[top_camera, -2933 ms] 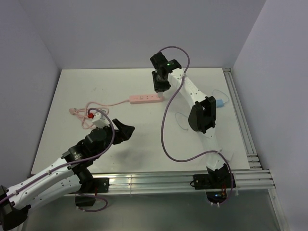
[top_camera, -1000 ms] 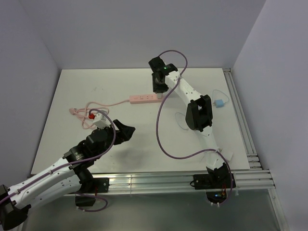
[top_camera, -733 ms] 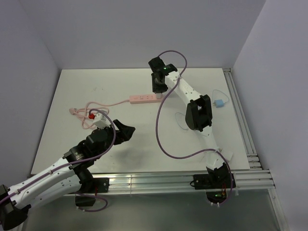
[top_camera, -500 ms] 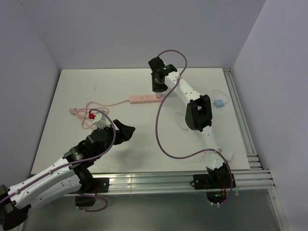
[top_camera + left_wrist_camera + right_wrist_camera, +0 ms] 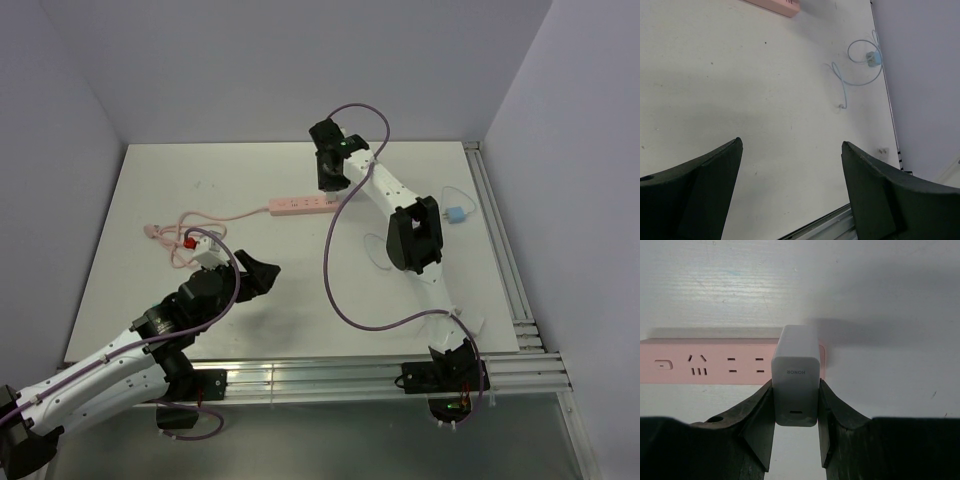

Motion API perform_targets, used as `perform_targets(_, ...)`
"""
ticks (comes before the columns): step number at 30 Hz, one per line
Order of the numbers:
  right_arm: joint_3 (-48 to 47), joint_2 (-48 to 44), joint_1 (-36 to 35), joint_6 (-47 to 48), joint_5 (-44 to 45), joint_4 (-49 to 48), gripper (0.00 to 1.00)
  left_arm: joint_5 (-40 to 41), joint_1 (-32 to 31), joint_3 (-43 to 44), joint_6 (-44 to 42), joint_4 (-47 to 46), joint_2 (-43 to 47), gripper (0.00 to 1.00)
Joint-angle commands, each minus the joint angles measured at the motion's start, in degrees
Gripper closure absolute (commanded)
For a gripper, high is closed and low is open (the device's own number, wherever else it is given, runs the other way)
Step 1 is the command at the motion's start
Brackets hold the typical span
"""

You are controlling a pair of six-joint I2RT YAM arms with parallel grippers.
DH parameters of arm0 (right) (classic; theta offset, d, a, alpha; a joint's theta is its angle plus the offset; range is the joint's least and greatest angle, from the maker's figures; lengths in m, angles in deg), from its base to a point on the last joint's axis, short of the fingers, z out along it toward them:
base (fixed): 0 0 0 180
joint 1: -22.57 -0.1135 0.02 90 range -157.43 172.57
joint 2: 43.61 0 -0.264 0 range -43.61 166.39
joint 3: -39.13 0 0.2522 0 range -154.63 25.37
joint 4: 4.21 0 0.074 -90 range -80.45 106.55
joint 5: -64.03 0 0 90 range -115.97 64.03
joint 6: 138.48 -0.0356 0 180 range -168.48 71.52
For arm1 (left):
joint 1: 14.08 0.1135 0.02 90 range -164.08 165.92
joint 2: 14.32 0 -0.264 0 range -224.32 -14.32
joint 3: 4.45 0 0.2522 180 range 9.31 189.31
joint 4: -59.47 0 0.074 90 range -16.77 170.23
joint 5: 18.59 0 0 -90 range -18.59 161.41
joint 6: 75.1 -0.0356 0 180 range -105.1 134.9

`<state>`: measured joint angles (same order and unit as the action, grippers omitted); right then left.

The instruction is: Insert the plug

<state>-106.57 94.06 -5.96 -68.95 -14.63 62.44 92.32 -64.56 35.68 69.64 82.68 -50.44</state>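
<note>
The pink power strip lies at the back middle of the table. My right gripper is shut on the plug, a white charger block, upright over the strip's right end. Its base hides the end sockets, so I cannot tell how deep it sits. Another thing, small and light blue, lies apart at the right on its thin looping cable. At the front left, my left gripper is open with nothing between its fingers.
The strip's pink cord runs left to a loose pink coil just beyond the left gripper. Aluminium rails edge the table on the right and front. A small white piece lies near the front right corner.
The right gripper with the charger has shifted left along the strip's right end and has held almost still for the last second. The left arm has not moved.
</note>
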Motion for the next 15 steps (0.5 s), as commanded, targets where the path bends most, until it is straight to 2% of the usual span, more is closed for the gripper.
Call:
perform_targets(1, -0.8, -0.7, -0.7, 0.8, -1.5, 4.0, 1.00, 0.5, 0.0, 0.1, -0.6, -1.7, 0.1, 0.15)
perform_targets(15, 3.3, -2.8, -1.3, 0.4, -2.6, 2.6, 1.00, 0.4, 0.0, -0.4, -0.3, -1.8, 0.6, 0.15)
